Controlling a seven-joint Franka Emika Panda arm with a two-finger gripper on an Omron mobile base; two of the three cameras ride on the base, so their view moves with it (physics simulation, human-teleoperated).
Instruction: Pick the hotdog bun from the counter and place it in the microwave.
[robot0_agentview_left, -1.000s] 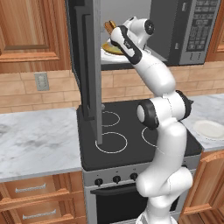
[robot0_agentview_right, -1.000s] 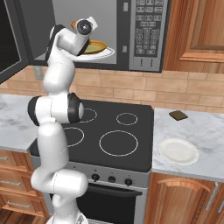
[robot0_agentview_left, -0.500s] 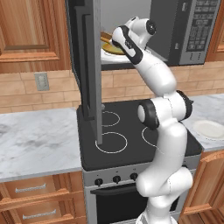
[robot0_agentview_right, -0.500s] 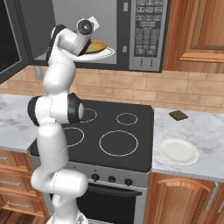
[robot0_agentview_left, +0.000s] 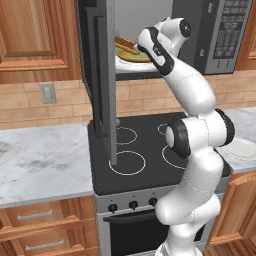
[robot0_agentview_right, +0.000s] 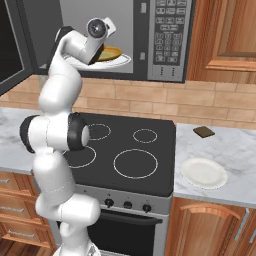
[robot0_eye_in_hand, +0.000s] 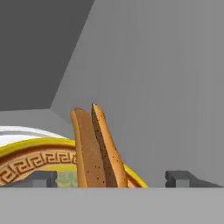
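Inside the grey-steel microwave (robot0_agentview_right: 150, 45) with its door swung open, we see the small tan split hotdog bun (robot0_eye_in_hand: 94, 148) lying on the yellow patterned plate (robot0_eye_in_hand: 30, 159), between our two-finger gripper's (robot0_eye_in_hand: 111, 178) parted tips.

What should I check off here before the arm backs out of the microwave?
1. Microwave door open, path clear: ok; it stands wide open in both base views.
2. Hotdog bun inside the cavity: ok.
3. Bun over the yellow plate: ok, though whether it rests flat cannot tell.
4. Claw released: ok; its fingertips stand wide apart, clear of the bun on both sides.
5. Plate seated on the white turntable: ok.
6. Wrist clearance from the cavity roof: cannot tell.
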